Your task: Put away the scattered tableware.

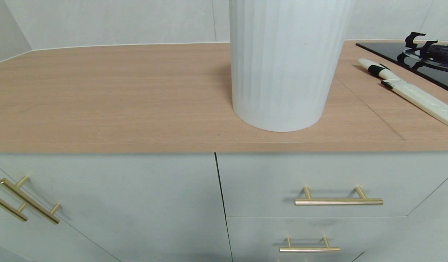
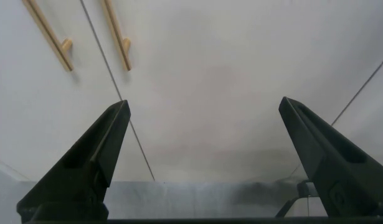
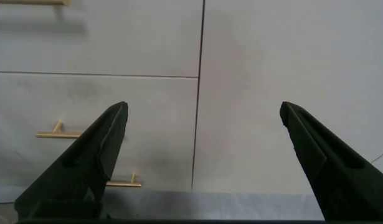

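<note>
1. The knife (image 1: 409, 92) is taken to be the tableware that must be put away. It is seen lying flat on the wooden counter (image 1: 100, 94), to the right of the tall white pot (image 1: 282, 65) and well apart from it, with its handle end nearer the pot.
2. The knife is thin and flat, so it could be pushed along the counter and not lifted if it is pinched badly. It might then be slid toward the stove (image 1: 420, 58), which is farther from the pot than the knife is.
3. The pot is tall. It could be bumped and tipped if an arm is brought up too close beside it.
4. Both arms are held low, under the level of the counter that the pot stands on.
5. The left gripper (image 2: 203, 102) is spread wide with nothing in it. It is pointed at a white cupboard door (image 2: 228, 74).
6. The right gripper (image 3: 203, 106) is spread wide too, with nothing held. It is faced toward drawer fronts (image 3: 116, 106) with gold handles (image 3: 57, 133).
</note>
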